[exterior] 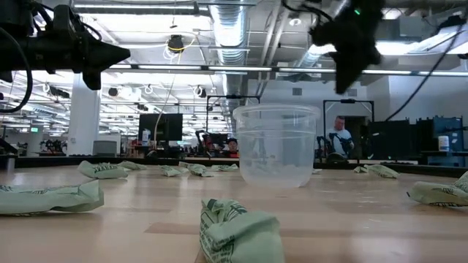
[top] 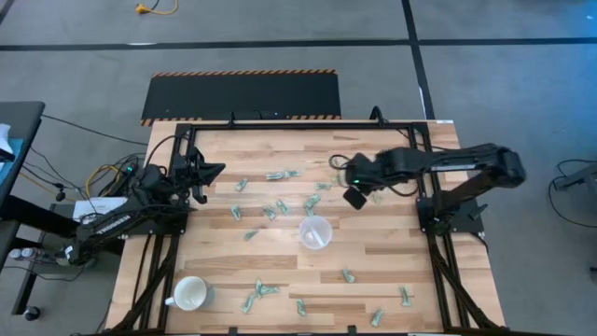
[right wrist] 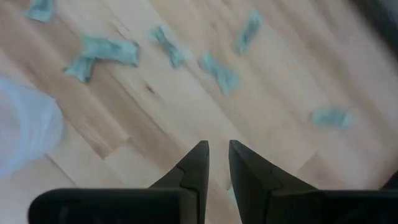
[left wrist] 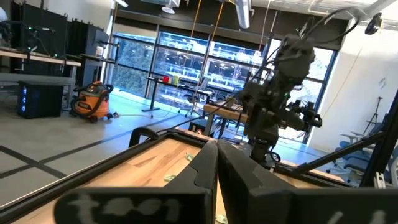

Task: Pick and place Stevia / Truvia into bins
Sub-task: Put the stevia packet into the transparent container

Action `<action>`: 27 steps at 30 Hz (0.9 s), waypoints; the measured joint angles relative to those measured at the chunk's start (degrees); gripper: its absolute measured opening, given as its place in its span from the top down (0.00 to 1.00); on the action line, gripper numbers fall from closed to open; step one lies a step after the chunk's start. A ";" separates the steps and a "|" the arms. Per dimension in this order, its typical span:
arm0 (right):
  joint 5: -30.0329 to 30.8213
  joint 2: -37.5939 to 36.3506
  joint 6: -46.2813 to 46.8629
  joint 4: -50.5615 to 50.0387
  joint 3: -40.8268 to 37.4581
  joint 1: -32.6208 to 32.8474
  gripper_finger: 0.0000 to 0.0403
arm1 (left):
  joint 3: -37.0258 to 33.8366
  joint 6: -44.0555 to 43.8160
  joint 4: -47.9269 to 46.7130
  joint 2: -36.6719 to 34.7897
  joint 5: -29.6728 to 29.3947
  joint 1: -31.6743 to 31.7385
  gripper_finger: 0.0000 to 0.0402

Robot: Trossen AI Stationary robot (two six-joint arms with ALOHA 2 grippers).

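Several pale green Stevia sachets (top: 280, 175) lie flat and scattered over the wooden table; one lies close in the low view (exterior: 238, 230). The clear plastic cup (top: 315, 231) stands upright near the table's middle. My right gripper (top: 354, 197) hangs above the table, beyond and right of the cup, pointing steeply down with its fingers nearly together (right wrist: 218, 155). The cup (right wrist: 25, 130) shows at the edge of its wrist view. My left gripper (top: 216, 171) is shut and waits raised at the far left, holding nothing (left wrist: 216, 155). My right gripper holds nothing in the narrow gap between its two fingers. The fingers point down from above. They are lifted clear of the table.
A white handled mug (top: 191, 294) stands at the near left. More sachets lie along the near edge (top: 259, 291) and near right (top: 406, 297). Black frame rails (top: 438, 252) run along both sides of the table.
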 joint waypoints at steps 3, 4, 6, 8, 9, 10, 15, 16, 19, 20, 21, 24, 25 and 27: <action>-3.41 -4.07 4.83 3.24 -8.29 -2.31 0.86 | 0.00 0.10 0.00 0.00 -0.15 -0.01 1.00; -3.95 -4.80 5.73 3.40 -10.47 -3.09 0.86 | 0.00 0.14 0.00 0.00 -0.48 -0.01 1.00; -4.21 -5.33 6.15 3.61 -13.81 -4.54 0.86 | 0.00 0.23 0.00 0.00 -1.33 -0.01 1.00; -4.27 -5.02 4.88 3.55 -16.00 -6.08 0.86 | 0.00 0.24 0.00 0.00 -1.90 0.00 1.00; -4.69 -4.66 3.98 3.72 -16.68 -6.81 0.86 | 0.00 0.24 0.00 0.00 -1.97 0.01 1.00; -5.42 -4.18 3.19 4.11 -17.16 -7.42 0.86 | 0.00 0.24 0.00 0.00 -1.97 -0.01 1.00; -6.12 -0.49 0.86 7.04 -18.01 -8.98 0.86 | 0.00 0.24 -0.01 0.00 -1.99 0.00 1.00; -6.15 0.48 -0.12 7.58 -18.02 -9.03 0.86 | 0.00 0.24 -0.03 0.00 -1.99 -0.01 1.00; -6.42 3.35 -2.45 9.55 -18.08 -9.52 0.83 | 0.00 0.24 -0.50 0.00 -1.99 -0.01 1.00; -6.47 4.32 -2.85 9.99 -18.08 -9.70 0.81 | 0.00 0.24 -0.66 0.00 -1.99 0.01 1.00; -6.47 5.42 -2.93 10.24 -18.08 -9.78 0.79 | 0.00 0.24 -0.80 0.00 -1.97 0.01 1.00; -6.36 8.26 -2.93 10.00 -18.10 -10.06 0.70 | 0.00 0.24 -0.81 0.00 -1.99 0.01 1.00; -6.34 9.18 -2.93 10.02 -18.10 -10.06 0.67 | 0.00 0.24 -0.80 0.00 -1.99 -0.01 1.00; -6.34 10.77 -2.93 10.03 -18.10 -10.04 0.61 | 0.00 0.24 -0.79 0.00 -1.99 -0.01 1.00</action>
